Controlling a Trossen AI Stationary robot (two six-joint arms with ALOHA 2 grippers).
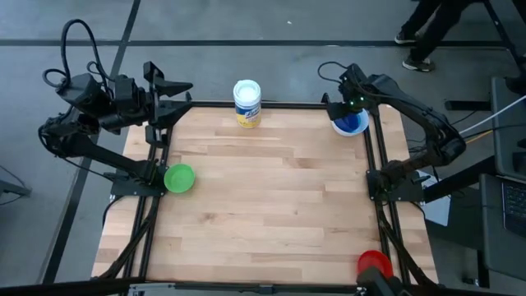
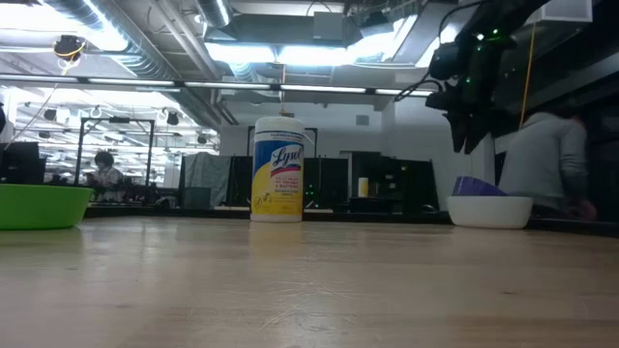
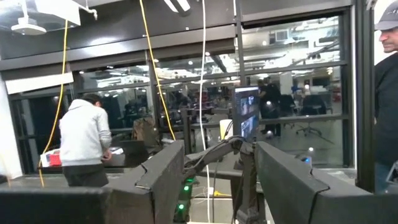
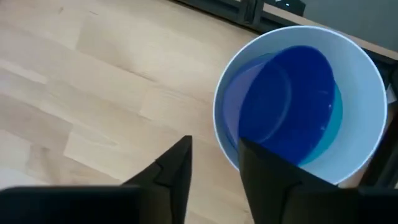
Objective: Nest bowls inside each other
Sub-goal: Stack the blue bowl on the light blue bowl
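A white bowl [image 4: 364, 81] stands at the table's far right [image 1: 349, 125]. Inside it lies a light blue bowl [image 4: 334, 121], and in that a dark blue bowl [image 4: 286, 106], tilted so that one rim pokes above the white bowl [image 2: 474, 186]. My right gripper [image 4: 214, 146] hangs open above this stack [image 2: 471, 135], clear of it. A green bowl [image 1: 179, 178] rests on the table at the left edge, and a red bowl [image 1: 374, 263] at the near right corner. My left gripper [image 1: 174, 92] waits open, high over the far left corner.
A white canister with a yellow label [image 1: 246, 103] stands upright at the middle of the far edge. Black frame rails [image 1: 380, 205] run along the table's sides. The wooden middle of the table [image 1: 271, 189] holds nothing. People are in the room beyond.
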